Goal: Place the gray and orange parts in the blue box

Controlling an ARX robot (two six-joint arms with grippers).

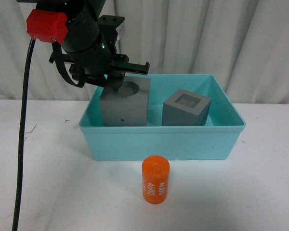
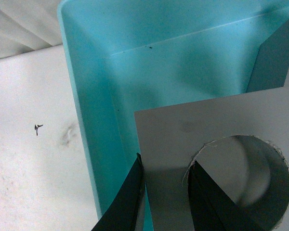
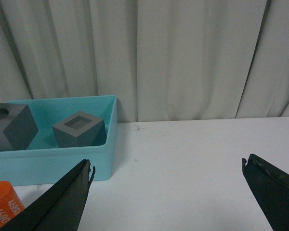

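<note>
Gray cube (image 1: pixel 126 109) rigid, prob light | L pincer (image 1: pixel 116 85) clamps its recess wall | R pincer (image 3: pixel 166 166) spread | orange cyl (image 1: pixel 155 179) nearby: I'd grip sides, maybe slick

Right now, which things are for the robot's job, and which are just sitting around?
For the job: blue box; gray cube with a round hole, pinched by the left gripper; gray cube with a square hole, inside the box; orange cylinder, on the table in front of the box.

Just there: white table; curtain; black cable.
</note>
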